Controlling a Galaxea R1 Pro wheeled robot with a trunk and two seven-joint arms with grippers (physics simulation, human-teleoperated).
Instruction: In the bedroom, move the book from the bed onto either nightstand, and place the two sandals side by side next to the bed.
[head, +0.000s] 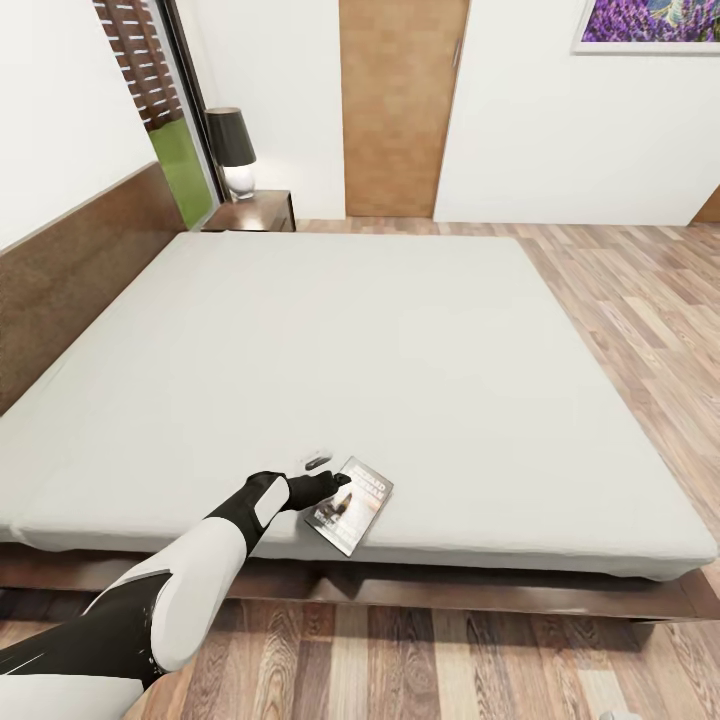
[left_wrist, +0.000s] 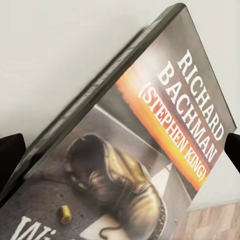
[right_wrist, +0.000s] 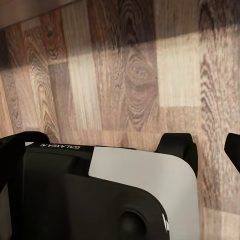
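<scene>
The book (head: 351, 503) lies flat on the bed (head: 400, 360), close to the mattress edge nearest the robot, its cover up with the white "RICHARD BACHMAN" lettering and orange band readable in the left wrist view (left_wrist: 145, 150). The left pincer (head: 338, 482) is right at the book, its dark tips touching or just over the cover's near side. In the wrist view a dark finger (left_wrist: 10, 155) shows on one side of the book and another at the opposite side, so the jaws look spread wide with the book between them, but whether they have closed on it I cannot tell. The step in hand seems to be the grasp of the book. Next, by my reckoning, the pincer must close firmly on the thin paperback, lift it clear of the mattress, and carry it to the nightstand (head: 262, 210), which stands well beyond the pincer past the far end of the headboard, with a lamp (head: 232, 150) on it. That likely calls for moving the base round the bed. The right pincer (right_wrist: 207, 150) hangs over the wood floor (right_wrist: 125, 75); its fingers appear apart, holding nothing. No sandals appear here.
</scene>
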